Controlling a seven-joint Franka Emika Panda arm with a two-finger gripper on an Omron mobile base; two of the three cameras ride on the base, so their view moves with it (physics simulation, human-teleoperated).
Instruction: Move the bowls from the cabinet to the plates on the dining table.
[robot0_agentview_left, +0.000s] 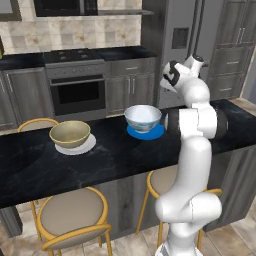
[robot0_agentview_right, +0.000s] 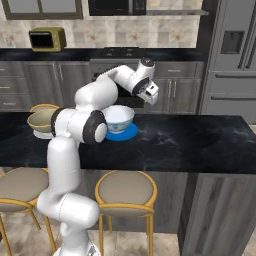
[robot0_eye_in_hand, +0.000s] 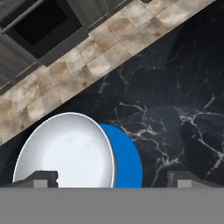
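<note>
The white bowl with the blue pattern (robot0_agentview_left: 143, 117) (robot0_agentview_right: 119, 118) (robot0_eye_in_hand: 65, 151) stands on the bright blue plate (robot0_agentview_left: 146, 132) (robot0_agentview_right: 127, 134) (robot0_eye_in_hand: 127, 157) on the dining table (robot0_agentview_left: 100, 162) (robot0_agentview_right: 190, 140). To its left, the tan bowl (robot0_agentview_left: 70, 133) (robot0_agentview_right: 41, 120) sits on the white plate (robot0_agentview_left: 76, 146). My gripper (robot0_agentview_left: 169, 80) (robot0_agentview_right: 151, 95) (robot0_eye_in_hand: 113, 179) hangs open a little above and to the right of the white bowl, holding nothing. The bottom of a wall cabinet (robot0_agentview_right: 40, 6) shows at the top left.
Yellow-framed stools (robot0_agentview_left: 72, 215) (robot0_agentview_right: 125, 192) stand along the table's near side. Behind the table lie a tiled floor strip (robot0_eye_in_hand: 87, 65), an oven (robot0_agentview_left: 77, 92), grey drawer units (robot0_agentview_left: 131, 82) and a fridge (robot0_agentview_right: 235, 55). A yellow toaster oven (robot0_agentview_right: 46, 38) sits on the back counter.
</note>
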